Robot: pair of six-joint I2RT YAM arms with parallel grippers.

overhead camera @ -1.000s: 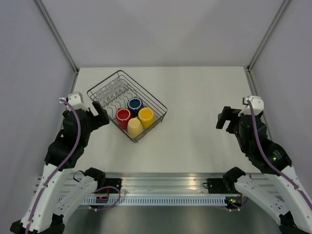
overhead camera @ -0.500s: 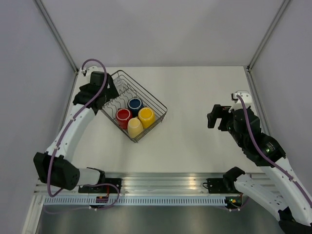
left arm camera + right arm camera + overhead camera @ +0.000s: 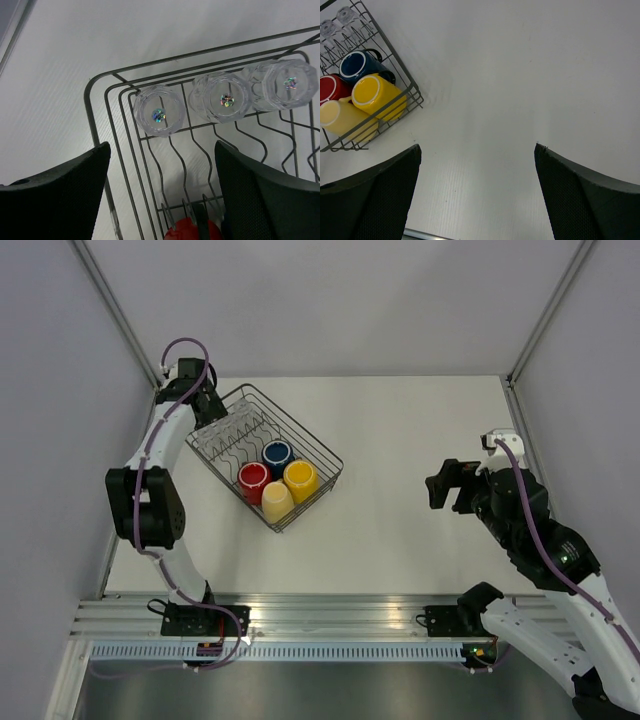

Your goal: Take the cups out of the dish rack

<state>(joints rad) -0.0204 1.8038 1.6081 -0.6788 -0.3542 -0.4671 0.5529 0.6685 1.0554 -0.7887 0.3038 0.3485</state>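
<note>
- Nearest, low on the right of the overhead view, my right arm [image 3: 520,515] hangs over the bare table [image 3: 400,540]. Its jaws are wide with nothing between them. It is well apart from the dish rack [image 3: 300,435] and has barely shifted in the last second.
- At middle left of that view the rack sits skewed on the table, still fully loaded.
- Four mugs crowd its near end. The cream mug [image 3: 277,500] is nearest and looks tipped toward its side. Behind it are the red mug [image 3: 253,477] and the orange-yellow mug [image 3: 300,478], then the dark blue mug [image 3: 277,453].
- Beyond the mugs, three clear tumblers stand in a row along the far rim. In my left wrist view they run across the upper half: the leftmost tumbler [image 3: 159,111], the middle tumbler [image 3: 226,98] and the right tumbler [image 3: 286,85]. They are faceted and see-through, and I cannot tell whether they are mouth up or base up.
- Farthest, at upper left, is what has changed. A second ago my left arm [image 3: 165,440] was higher up, beside the rack's left corner. It has since swung out over the rack's far end.
- My left jaws are wide and hold nothing, framing the wires just below the leftmost tumbler.
- No cup is out yet. I judge that tumbler to be my first pick, and I must come down squarely around it.
</note>
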